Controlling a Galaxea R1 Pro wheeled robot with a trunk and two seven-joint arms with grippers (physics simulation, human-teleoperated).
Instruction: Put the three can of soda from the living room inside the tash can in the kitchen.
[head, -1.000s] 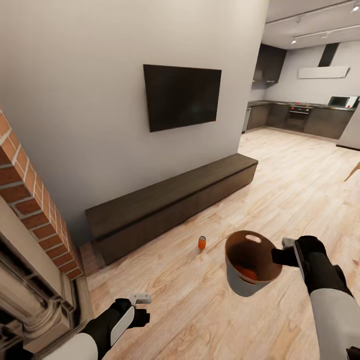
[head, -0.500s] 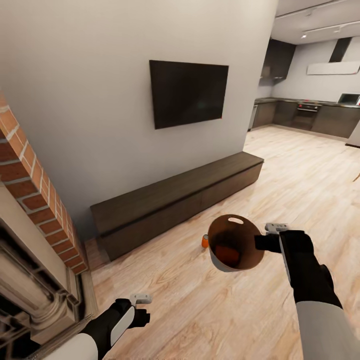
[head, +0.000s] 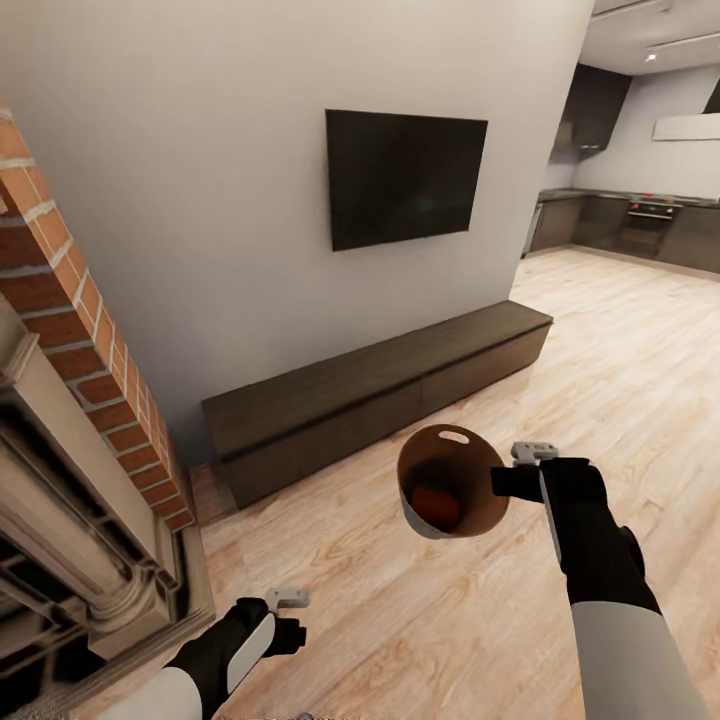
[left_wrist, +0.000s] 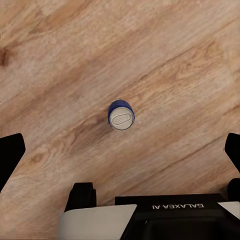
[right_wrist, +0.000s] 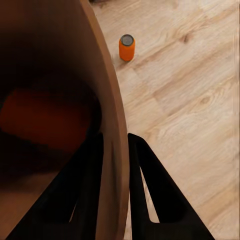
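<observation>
One orange can (head: 436, 503) already lies in the bottom of the trash can (head: 470, 520), its colour showing dimly against the brown inside wall, so by the look of it a third of the collecting is done. The bin hangs above the wooden floor (head: 600, 380), tipped toward the camera, with the right hand (head: 515, 482) pinching its rim: in the right wrist view one dark finger (right_wrist: 145, 190) sits outside the wall and the other inside. A second orange can (right_wrist: 127, 47) stands upright on the floor beyond the bin's rim, apart from it. The blue can (left_wrist: 121, 114) also stands upright on the floor, directly below the left hand (head: 290, 625), whose fingers are spread wide to either side of it and well clear of it. The count is three cans: two orange and one blue, with one in the bin and two on the floor; one bin; two hands, one occupied and one free. What is left, as I judge it, is to lift both floor cans into the bin and then carry the bin to the kitchen (head: 650, 220), seen far off past the long low bench (head: 380, 395), the wall TV (head: 405, 178) and the brick fireplace (head: 70, 330).
</observation>
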